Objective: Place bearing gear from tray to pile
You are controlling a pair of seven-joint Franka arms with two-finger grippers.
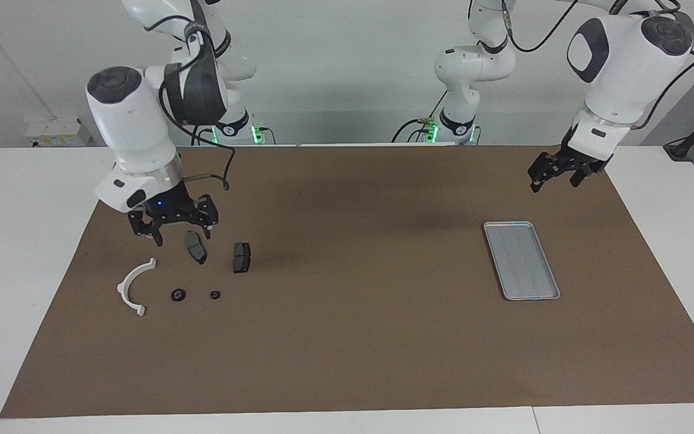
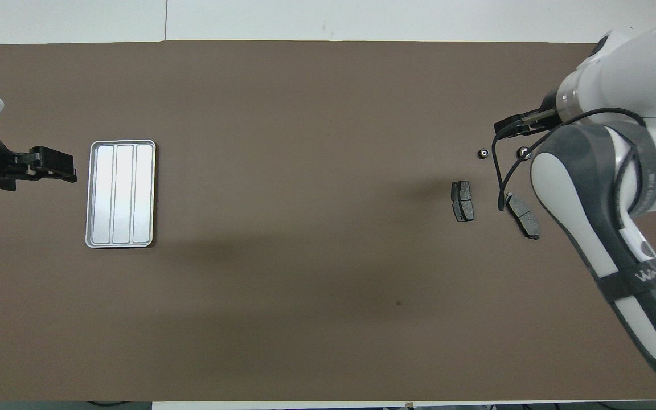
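- Step in hand, as I judge it: the release. The right gripper (image 1: 173, 224) hangs empty, fingers spread wide, above the pile, over the two small round parts.
- The bearing gear: two small dark round parts (image 1: 178, 295) (image 1: 215, 295) lie on the mat beside the bracket, apart from each other; which one is the gear I cannot tell.
- The tray (image 1: 521, 260) at the left arm's end holds nothing.
- The left gripper (image 1: 555, 173) waits near the tray, open and empty.
- Next move probably calls only for the right arm to pull clear of the pile.
- Count: one tray, one bracket, two brake pads, the second (image 1: 241, 257) just beside the first, and two small round parts.
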